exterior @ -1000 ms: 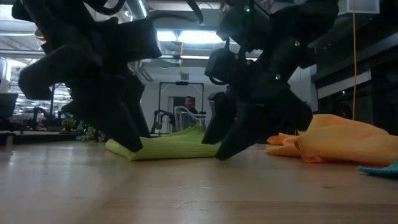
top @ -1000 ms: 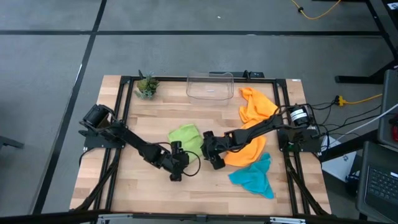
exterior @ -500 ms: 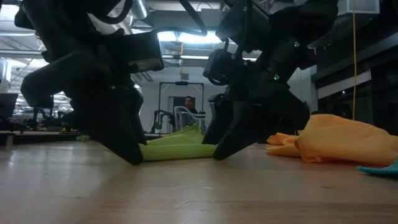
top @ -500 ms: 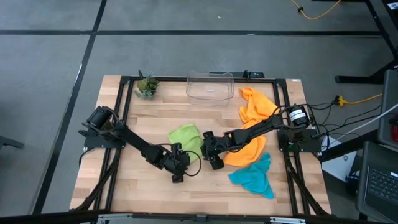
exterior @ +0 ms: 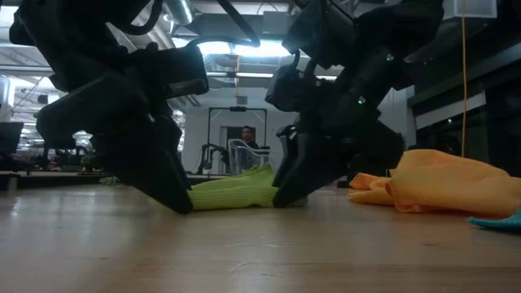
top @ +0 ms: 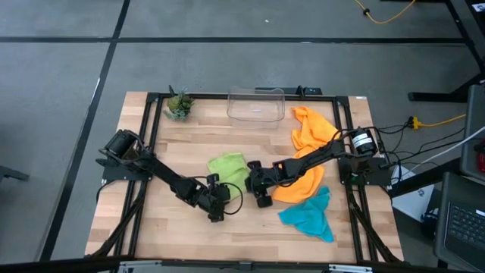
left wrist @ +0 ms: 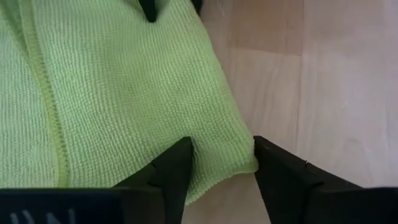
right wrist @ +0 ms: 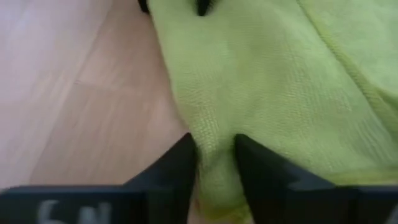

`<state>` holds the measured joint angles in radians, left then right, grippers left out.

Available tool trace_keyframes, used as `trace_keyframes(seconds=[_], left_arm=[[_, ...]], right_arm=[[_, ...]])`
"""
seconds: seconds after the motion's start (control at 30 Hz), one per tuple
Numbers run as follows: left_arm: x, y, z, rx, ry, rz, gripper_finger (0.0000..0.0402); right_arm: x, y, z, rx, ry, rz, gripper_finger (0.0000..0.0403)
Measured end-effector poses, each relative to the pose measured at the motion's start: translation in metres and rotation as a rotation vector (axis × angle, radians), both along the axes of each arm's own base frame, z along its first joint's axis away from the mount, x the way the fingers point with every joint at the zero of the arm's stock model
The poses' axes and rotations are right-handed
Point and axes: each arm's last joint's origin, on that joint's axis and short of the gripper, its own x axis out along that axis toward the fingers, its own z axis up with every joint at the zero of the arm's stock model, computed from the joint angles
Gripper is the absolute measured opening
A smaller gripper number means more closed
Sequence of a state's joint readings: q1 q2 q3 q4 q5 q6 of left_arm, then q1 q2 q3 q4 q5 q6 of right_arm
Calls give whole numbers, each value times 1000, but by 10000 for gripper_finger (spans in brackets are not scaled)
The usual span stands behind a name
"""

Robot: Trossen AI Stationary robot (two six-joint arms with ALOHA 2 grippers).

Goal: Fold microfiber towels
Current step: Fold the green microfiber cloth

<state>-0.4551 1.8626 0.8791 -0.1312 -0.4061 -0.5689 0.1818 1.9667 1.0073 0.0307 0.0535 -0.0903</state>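
Pale wood planks make up the table [top: 182, 227], framed by dark rails. On it, toward the far edge, stands a clear bin [top: 256, 105], with a small plant [top: 179, 105] off to its left.

Two orange towels lie crumpled on the right side: one [top: 312, 127] near the bin, the other [top: 300, 184] just below it, partly under the right arm. A teal towel [top: 309, 215] lies bunched near the front edge, just below the second orange one.

The green towel [top: 228, 167] sits near the table's middle, between the two arms, lying low and flat with a slight hump at the back in the low view [exterior: 234, 189].

The left gripper [top: 214, 192] is down at the green towel's near left corner; the wrist view shows its fingers [left wrist: 173, 174] set narrowly on either side of the cloth's edge, with fabric between them. The right gripper [top: 258, 187] is at the near right corner, its fingers [right wrist: 181, 163] close together and closing on a ridge of the green cloth.

A person [exterior: 245, 137] shows far off in the room behind.
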Motion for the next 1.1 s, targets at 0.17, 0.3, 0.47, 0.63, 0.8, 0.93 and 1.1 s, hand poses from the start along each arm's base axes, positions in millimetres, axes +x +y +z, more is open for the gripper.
trace_keyframes(seconds=[0.17, 0.3, 0.47, 0.63, 0.8, 0.93, 1.1], left_arm=[[-1, -1, 0, 6, 1, -4, 130], [-1, -1, 0, 8, 3, -7, 90], [-1, -1, -1, 24, 7, -10, 11], [-4, -3, 7, 5, 5, -35, 2], [-8, -10, 37, -48, -45, -76, 1], [-12, -15, 53, -120, -85, -85, 0], [-18, -27, 59, -184, -106, -88, 0]], right_arm=[[0, -1, 0, -12, -2, -19, 24], [0, -1, 0, -11, 4, -22, 13], [0, -1, 0, 9, 6, -38, 7], [2, 6, 7, 42, 14, -55, 6], [8, 22, 34, 92, 75, -67, 6], [15, 36, 57, 128, 131, -81, 5], [21, 54, 80, 187, 130, -65, 4]])
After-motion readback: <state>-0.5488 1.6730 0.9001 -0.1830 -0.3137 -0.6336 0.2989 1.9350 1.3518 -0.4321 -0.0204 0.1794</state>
